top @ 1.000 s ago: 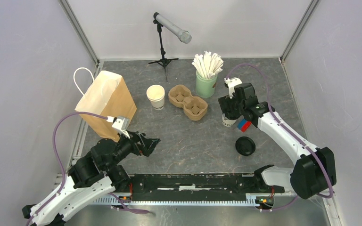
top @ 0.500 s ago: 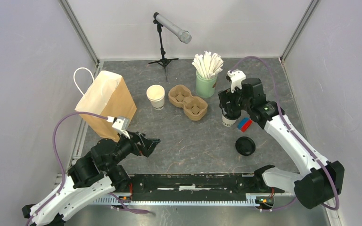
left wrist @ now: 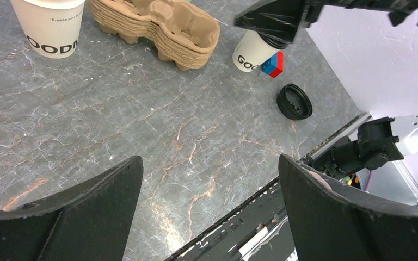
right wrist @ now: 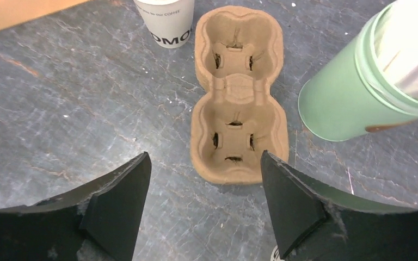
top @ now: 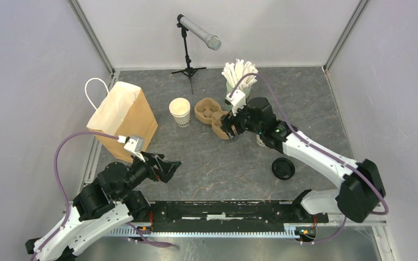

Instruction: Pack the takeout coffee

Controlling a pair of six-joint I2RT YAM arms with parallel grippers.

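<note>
Top view: the right end effector [top: 228, 128] hangs over the pulp cup carrier [top: 213, 114]. The left end effector [top: 168, 167] hovers beside the paper bag [top: 122, 117].

Left wrist: its jaws gape with nothing in them. The takeout coffee [left wrist: 249, 54] stands on the bench [left wrist: 141, 125] right of the carrier, a blue-red block [left wrist: 272, 64] just beside it and the right arm directly above its lid.

Right wrist: fingers [right wrist: 114, 206] are spread wide and empty, straddling the carrier's near end.

The danger, I'd say: a low swing of that arm clips the coffee and topples it, or the jaws pinch several nested carriers together.
</note>
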